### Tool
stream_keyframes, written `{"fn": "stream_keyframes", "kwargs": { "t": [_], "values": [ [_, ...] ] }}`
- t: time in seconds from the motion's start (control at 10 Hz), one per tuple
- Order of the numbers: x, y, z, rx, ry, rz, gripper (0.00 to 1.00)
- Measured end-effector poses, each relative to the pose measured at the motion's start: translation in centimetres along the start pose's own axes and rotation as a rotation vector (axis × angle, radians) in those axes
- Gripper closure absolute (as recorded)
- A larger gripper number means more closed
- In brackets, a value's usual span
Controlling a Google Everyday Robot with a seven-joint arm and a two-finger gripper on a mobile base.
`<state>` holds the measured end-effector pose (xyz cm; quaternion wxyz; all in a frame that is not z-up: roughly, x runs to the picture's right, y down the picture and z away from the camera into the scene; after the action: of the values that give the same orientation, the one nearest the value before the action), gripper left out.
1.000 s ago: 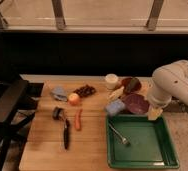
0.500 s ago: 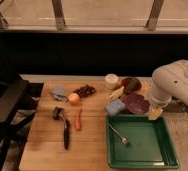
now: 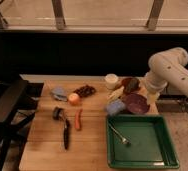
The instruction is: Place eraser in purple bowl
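White arm (image 3: pixel 168 64), gripper (image 3: pixel 148 96) beside dark purple bowl (image 3: pixel 136 104); green tray (image 3: pixel 149 146).

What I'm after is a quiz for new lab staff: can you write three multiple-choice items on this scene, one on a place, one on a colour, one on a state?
1. Where is the purple bowl? A just behind the tray; B at the left edge; C inside the tray.
2. The tray's colour? A red; B green; C white.
3. The tray: A empty; B full of fruit; C holding one utensil.
1 A: the purple bowl sits past the tray's far rim, beside the gripper at the table's right end. 2 B: its walls are green. 3 C: a utensil lies in it.
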<state>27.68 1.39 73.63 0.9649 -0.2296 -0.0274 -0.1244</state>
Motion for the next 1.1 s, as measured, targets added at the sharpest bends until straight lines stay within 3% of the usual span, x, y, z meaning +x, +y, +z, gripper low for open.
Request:
{"fn": "stream_keyframes", "kwargs": {
  "t": [0.2, 0.3, 0.7, 0.9, 1.1],
  "values": [
    [-1.1, -4.8, 0.4, 0.046, -0.013, -0.082, 0.35],
    [-1.1, -5.6, 0.4, 0.054, -0.010, -0.095, 0.35],
    [-1.0, -5.6, 0.4, 0.053, -0.004, -0.100, 0.35],
    [-1.4, -5.7, 0.6, 0.089, 0.036, -0.171, 0.35],
    [-1.4, -6.9, 2.1, 0.119, 0.075, -0.225, 0.35]
  ]
}}
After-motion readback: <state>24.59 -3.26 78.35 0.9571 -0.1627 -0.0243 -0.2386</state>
